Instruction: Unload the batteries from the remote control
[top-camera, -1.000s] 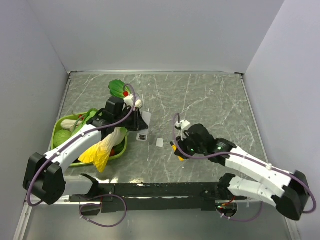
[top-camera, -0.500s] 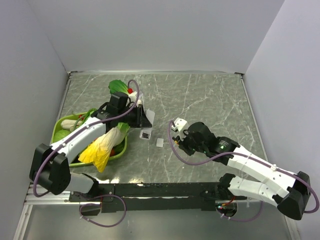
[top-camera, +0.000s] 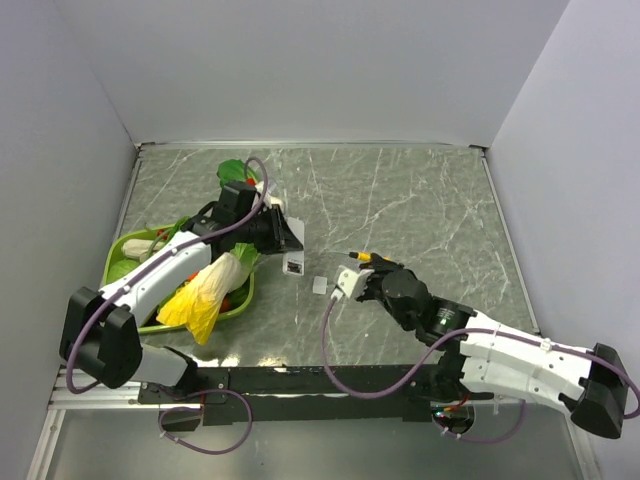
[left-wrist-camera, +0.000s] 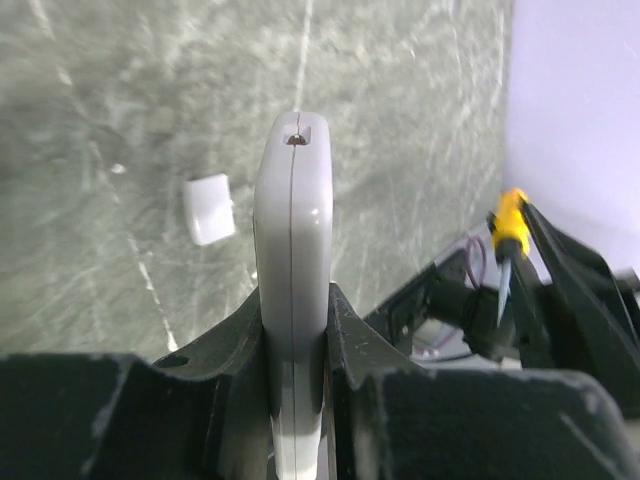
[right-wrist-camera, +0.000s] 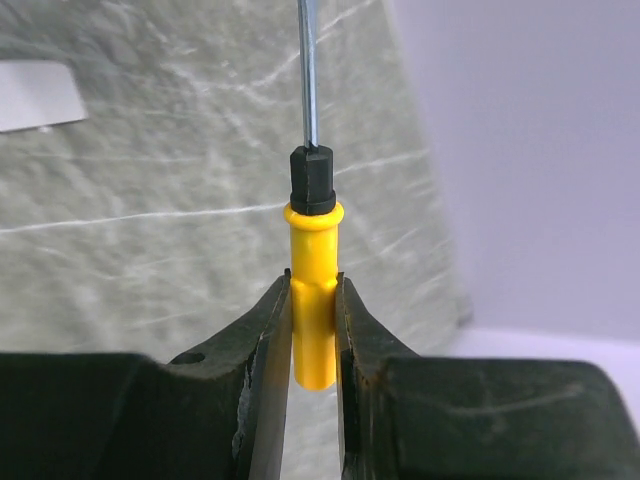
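My left gripper (top-camera: 287, 243) is shut on the white remote control (top-camera: 293, 265), which it holds edge-on above the table left of centre. In the left wrist view the remote control (left-wrist-camera: 293, 230) stands up between the black fingers (left-wrist-camera: 345, 330), its narrow side toward the camera. My right gripper (top-camera: 369, 267) is shut on a yellow screwdriver (top-camera: 361, 257). In the right wrist view the screwdriver's yellow handle (right-wrist-camera: 313, 290) sits between the jaws and its metal shaft points away. A small grey cover piece (top-camera: 319, 285) lies on the table between the two grippers. The batteries are hidden.
A green tray (top-camera: 115, 255) of toy vegetables sits at the left under the left arm, with a yellow-green leafy toy (top-camera: 205, 295) over its near rim. A green leafy toy (top-camera: 234, 172) lies behind it. Grey walls close the table on three sides.
My right arm has moved away from its base and turned, lifting the screwdriver so it points toward the back. My left gripper has turned the remote control slightly.
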